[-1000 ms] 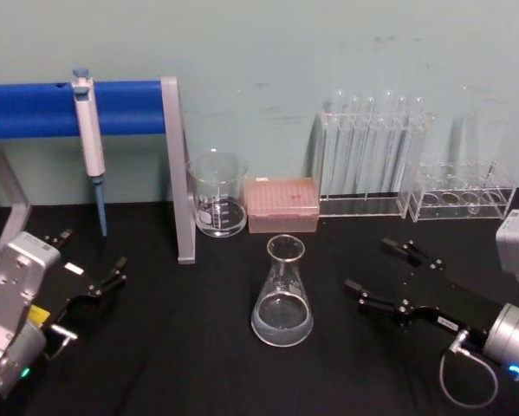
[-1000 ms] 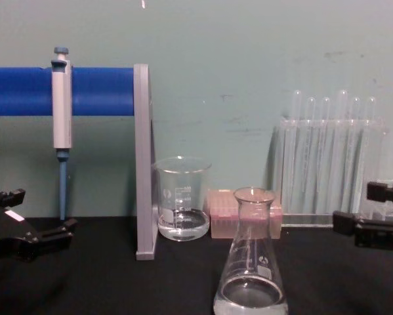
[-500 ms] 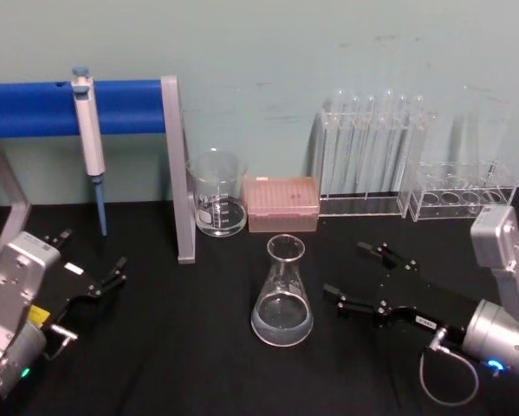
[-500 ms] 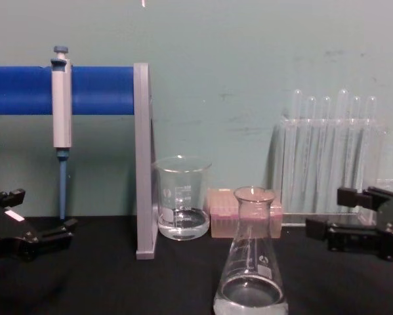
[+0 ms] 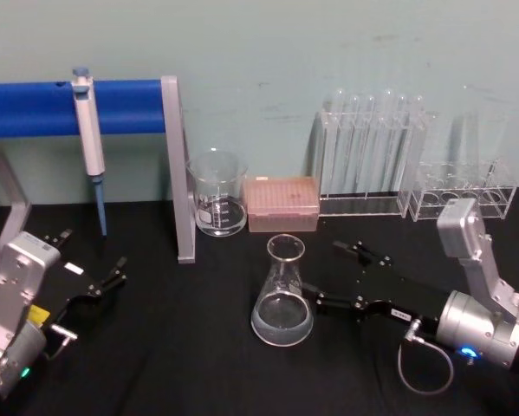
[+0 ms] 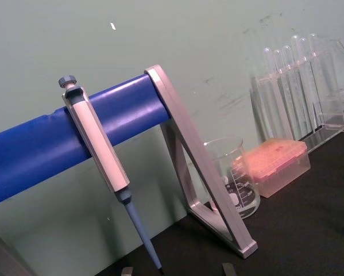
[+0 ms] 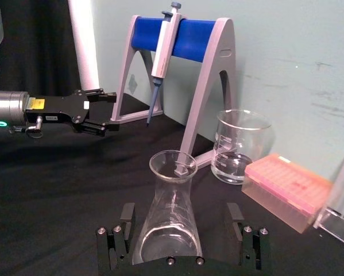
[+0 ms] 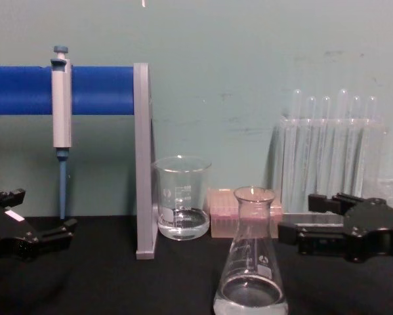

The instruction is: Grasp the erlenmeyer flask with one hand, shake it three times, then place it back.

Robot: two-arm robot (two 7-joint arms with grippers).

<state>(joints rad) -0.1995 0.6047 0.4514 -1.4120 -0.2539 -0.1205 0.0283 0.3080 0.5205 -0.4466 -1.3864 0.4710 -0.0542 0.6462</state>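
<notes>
The erlenmeyer flask [image 5: 282,299] stands upright mid-table on the black cloth, with a little clear liquid in its base; it also shows in the chest view [image 8: 251,266]. My right gripper [image 5: 327,276] reaches in low from the right, open, with its fingertips at the flask's right side. In the right wrist view the flask [image 7: 167,230] sits between the two spread fingers of that gripper [image 7: 181,216], with gaps on both sides. From the chest, the right gripper [image 8: 303,219] is level with the flask's neck. My left gripper [image 5: 90,256] rests open at the left, far from the flask.
Behind the flask stand a glass beaker [image 5: 217,198], a pink tip box [image 5: 282,204] and a rack of test tubes [image 5: 372,160], with a second clear rack [image 5: 463,197] at far right. A pipette [image 5: 89,130] hangs on the blue-barred stand [image 5: 178,173] at back left.
My right gripper has slid left across the table, still open, until its fingers reach the flask. The flask and the left arm have not moved.
</notes>
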